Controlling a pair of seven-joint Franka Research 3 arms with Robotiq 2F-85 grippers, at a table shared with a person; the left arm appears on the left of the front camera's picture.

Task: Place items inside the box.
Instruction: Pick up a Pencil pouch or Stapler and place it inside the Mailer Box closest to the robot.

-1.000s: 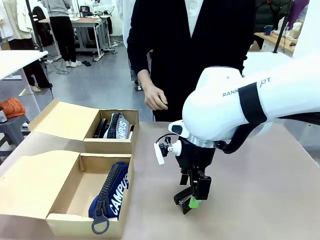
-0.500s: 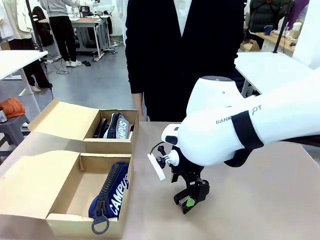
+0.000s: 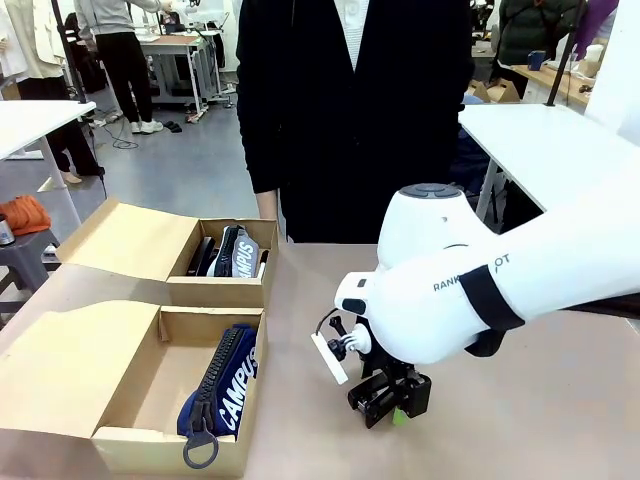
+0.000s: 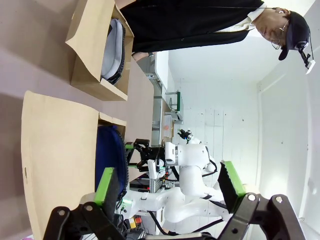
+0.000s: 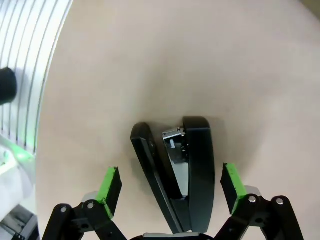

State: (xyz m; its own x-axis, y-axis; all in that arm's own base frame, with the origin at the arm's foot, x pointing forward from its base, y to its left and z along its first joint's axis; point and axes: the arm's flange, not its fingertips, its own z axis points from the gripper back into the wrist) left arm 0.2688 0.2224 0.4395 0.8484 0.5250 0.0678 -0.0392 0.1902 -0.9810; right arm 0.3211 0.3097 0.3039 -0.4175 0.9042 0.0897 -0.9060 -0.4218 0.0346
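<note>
Broadly, the table [image 3: 560,420] lies bare to the right of the near box [image 3: 70,370]. A person [image 3: 350,120] in black stands at the far edge, beyond that box. The right arm [image 3: 470,280] bends low over the bare stretch right of the near box, with open tabletop between the two. The far box [image 3: 130,240] sits just behind the near one and holds a grey pouch [image 3: 240,250]. A navy pouch [image 3: 225,385] lies against the near box's right wall.

From the front, the right gripper [image 3: 390,398] hides what is under it. The right wrist view shows a black stapler [image 5: 192,165] lying on the table, slightly sprung apart. It sits between the spread green pads [image 5: 109,187] and touches neither of them. That view also shows the table's edge, to the picture's left of the stapler.

The left gripper [image 4: 167,182] hangs on the side of the near box away from the right arm. Its fingers are released and hold nothing as it looks across that box's flap.
</note>
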